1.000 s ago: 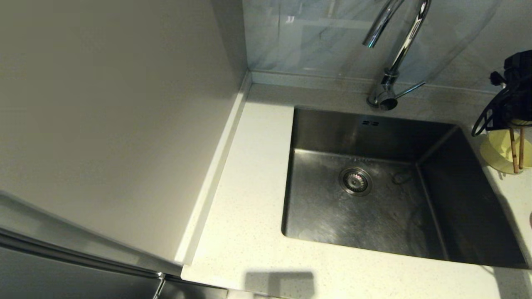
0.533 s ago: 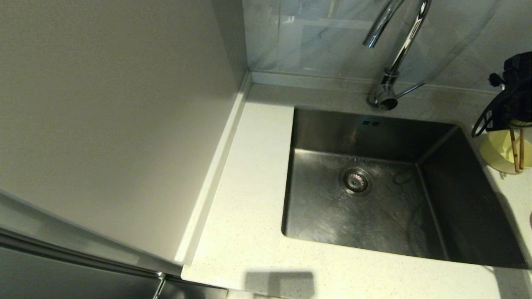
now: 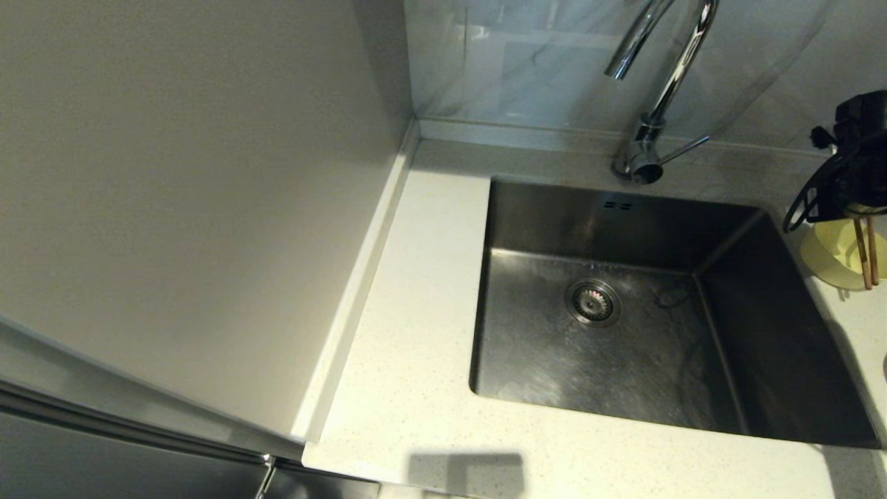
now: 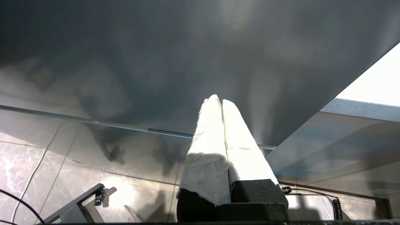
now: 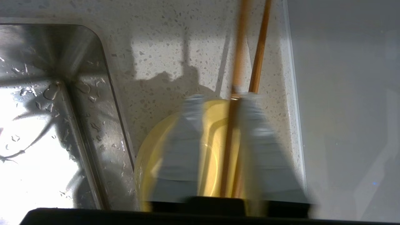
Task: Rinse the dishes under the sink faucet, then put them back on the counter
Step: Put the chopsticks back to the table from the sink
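Note:
At the far right of the counter (image 3: 416, 312), my right gripper (image 3: 859, 204) hangs over the pale-yellow bowl (image 3: 828, 256). The brown chopsticks (image 3: 867, 253) stick out below it, over the bowl. In the right wrist view this gripper (image 5: 222, 97) is open. The chopsticks (image 5: 259, 47) run through the gap close against one finger, above the bowl (image 5: 212, 150). The sink (image 3: 624, 360) is wet and holds no dishes. The faucet (image 3: 665, 83) stands behind it, with no water running. My left gripper (image 4: 221, 100) is shut, holds nothing, and is parked low beside a dark cabinet front.
A tall pale wall panel (image 3: 194, 208) closes off the left side of the counter. A low raised edge (image 5: 292, 93) and a wall (image 5: 343, 109) stand right beside the bowl. The faucet's side lever (image 3: 686, 149) points to the right.
The right gripper's fingers have parted from around the chopsticks, and the gripper has stayed at about the same height. The chopsticks have shifted a little to the right over the bowl.

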{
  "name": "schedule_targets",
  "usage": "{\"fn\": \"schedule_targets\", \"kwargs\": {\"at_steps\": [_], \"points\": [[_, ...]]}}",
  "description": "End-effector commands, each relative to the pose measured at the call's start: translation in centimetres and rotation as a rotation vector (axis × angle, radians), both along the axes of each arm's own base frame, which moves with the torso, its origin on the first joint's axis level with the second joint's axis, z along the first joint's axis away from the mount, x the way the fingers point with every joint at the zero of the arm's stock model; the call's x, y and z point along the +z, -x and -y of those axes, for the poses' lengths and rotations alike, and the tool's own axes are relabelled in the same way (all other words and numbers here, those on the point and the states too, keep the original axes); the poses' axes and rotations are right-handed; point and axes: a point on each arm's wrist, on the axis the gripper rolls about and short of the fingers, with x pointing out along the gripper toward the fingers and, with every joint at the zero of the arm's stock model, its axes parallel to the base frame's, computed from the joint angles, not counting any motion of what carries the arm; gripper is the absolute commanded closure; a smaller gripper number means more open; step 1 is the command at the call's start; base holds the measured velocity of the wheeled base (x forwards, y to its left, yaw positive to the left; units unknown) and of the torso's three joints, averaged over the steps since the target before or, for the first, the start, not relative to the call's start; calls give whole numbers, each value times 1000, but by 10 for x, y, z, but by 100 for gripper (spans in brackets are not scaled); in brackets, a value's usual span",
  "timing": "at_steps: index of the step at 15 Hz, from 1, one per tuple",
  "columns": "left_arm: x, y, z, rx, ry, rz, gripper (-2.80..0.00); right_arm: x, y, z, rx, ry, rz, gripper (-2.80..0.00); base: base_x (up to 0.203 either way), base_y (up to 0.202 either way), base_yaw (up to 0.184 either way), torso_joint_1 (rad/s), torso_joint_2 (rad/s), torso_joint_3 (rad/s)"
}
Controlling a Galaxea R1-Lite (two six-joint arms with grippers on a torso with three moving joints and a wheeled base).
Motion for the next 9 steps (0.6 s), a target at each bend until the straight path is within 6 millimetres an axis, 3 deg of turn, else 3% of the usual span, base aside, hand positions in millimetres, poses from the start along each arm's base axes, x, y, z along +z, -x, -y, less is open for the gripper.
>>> {"fn": "schedule_targets", "kwargs": {"at_steps": [1,9], "points": [[0,0,0,1,1,3,0,-1,0,0,-1,2,-6,-280,0,0,0,0,0,0],[0,0,0,1,1,3,0,-1,0,0,14,8,-19,-280,0,0,0,0,0,0]]}}
